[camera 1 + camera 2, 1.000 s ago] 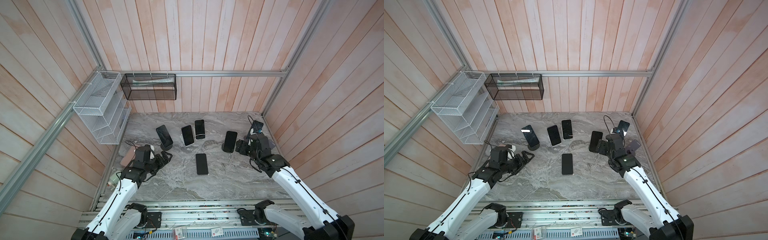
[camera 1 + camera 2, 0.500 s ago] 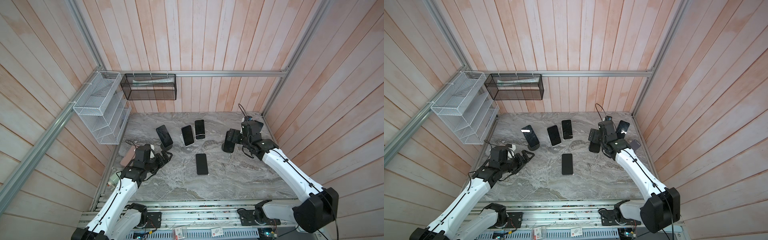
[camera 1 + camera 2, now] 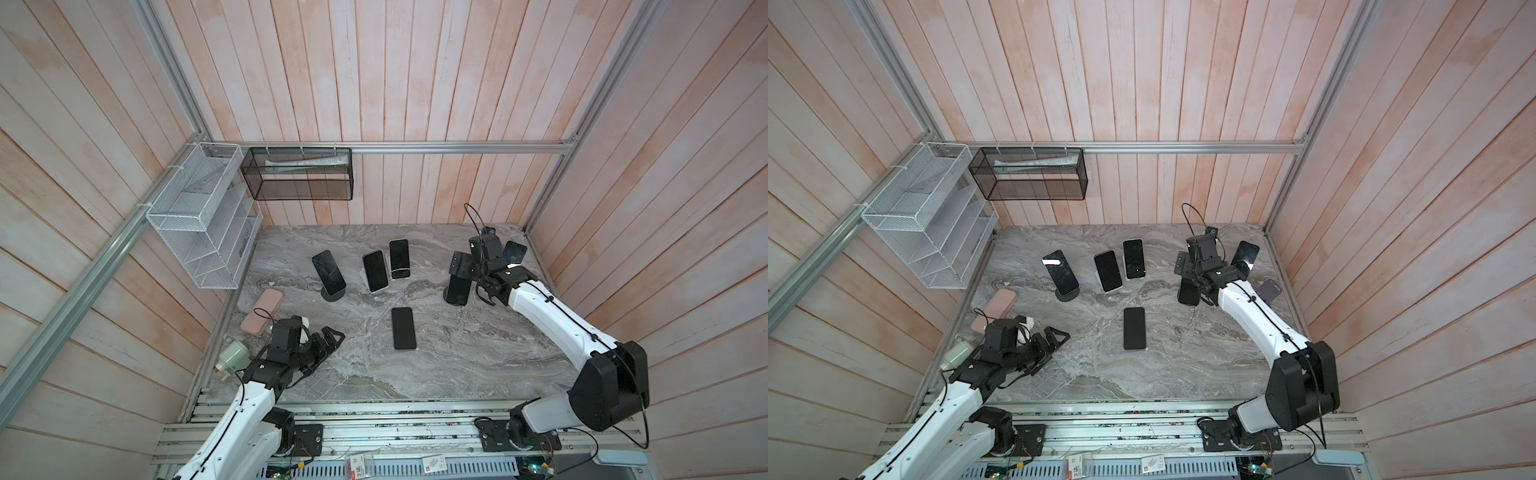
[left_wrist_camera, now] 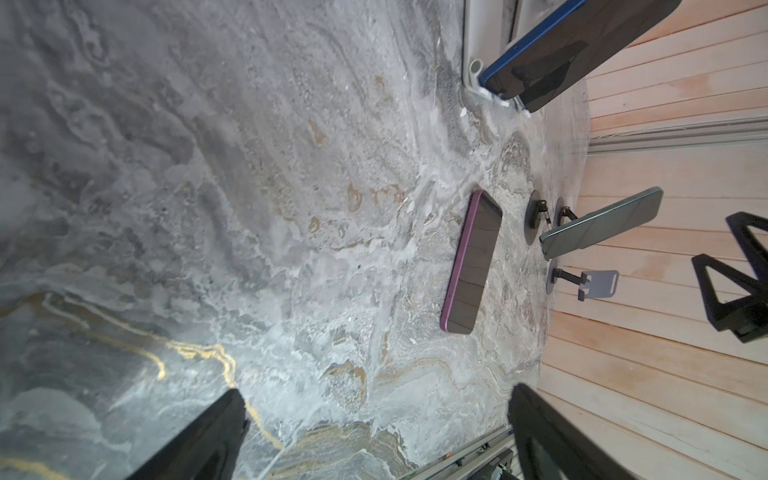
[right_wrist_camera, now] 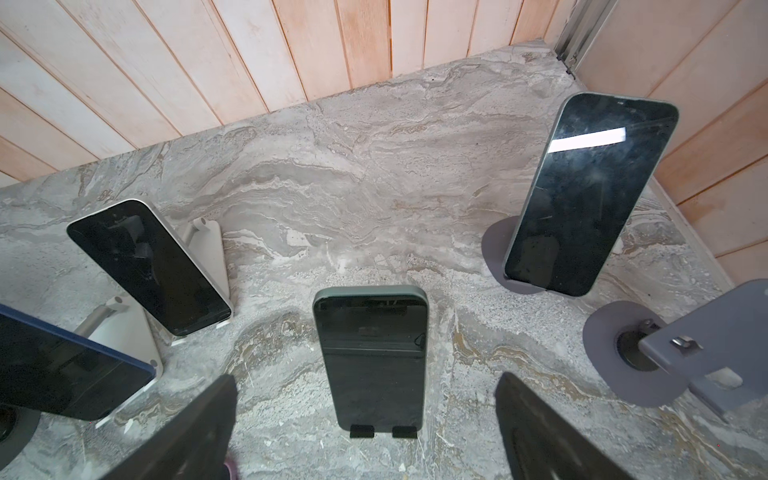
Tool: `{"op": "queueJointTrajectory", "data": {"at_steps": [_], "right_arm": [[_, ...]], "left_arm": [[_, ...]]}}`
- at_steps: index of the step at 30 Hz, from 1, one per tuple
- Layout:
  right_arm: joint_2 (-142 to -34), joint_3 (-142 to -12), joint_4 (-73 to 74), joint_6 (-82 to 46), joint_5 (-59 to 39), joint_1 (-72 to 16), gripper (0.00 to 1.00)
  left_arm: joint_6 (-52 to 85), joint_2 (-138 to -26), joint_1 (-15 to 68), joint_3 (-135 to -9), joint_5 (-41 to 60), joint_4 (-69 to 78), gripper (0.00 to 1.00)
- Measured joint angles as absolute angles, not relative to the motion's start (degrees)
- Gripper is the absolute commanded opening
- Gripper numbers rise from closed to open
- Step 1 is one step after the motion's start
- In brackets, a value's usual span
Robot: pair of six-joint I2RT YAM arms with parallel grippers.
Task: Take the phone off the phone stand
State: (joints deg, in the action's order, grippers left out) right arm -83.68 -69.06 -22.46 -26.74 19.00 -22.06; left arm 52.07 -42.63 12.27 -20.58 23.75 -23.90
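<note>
Right arm: it is extended from its base at the front rail, with the elbow raised, the forearm running forward and to the left and the wrist pitched downward.

The right gripper (image 5: 368, 380) has its jaws spread wide and holds nothing. The phone (image 5: 370, 353) stands directly ahead of it, centred in the gap and clear of both fingers (image 5: 187, 428). The phone leans back on the black phone stand (image 5: 361, 432), whose two lips catch its lower edge. In both top views this gripper sits over the phone's upper end.

An empty grey stand (image 5: 706, 353) is just outside one finger. A second propped phone (image 5: 590, 191) stands farther ahead on that same side.

Left arm: it is held low over the marble tabletop (image 3: 457, 365), with the forearm rising from the rail. The wrist is rolled, so the fingers stack on edge and point toward the table's middle.

The left gripper (image 3: 328, 340) is fully spread and empty. A purple-edged phone (image 4: 473, 262) lies flat well ahead of its fingertips, untouched.
</note>
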Motion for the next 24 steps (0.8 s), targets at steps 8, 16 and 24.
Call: {"op": "queueJointTrajectory", "data": {"at_steps": [8,16,24], "right_arm": [[-88.6,-70.98,-22.35,-26.11,19.05,-21.98,0.98],[-93.03,-74.3,-22.33,-25.21,19.7,-20.78,0.98],[-94.76,-74.32,-22.13,-25.02,20.27,-20.47,0.98]], "left_arm": [[54.04,-42.48,12.27,-19.73,23.75,-21.47,1.0],[52.73,-47.9,12.27,-23.05,24.97,-20.95,1.0],[52.05,-50.61,12.27,-23.49,25.56,-19.79,1.0]]}}
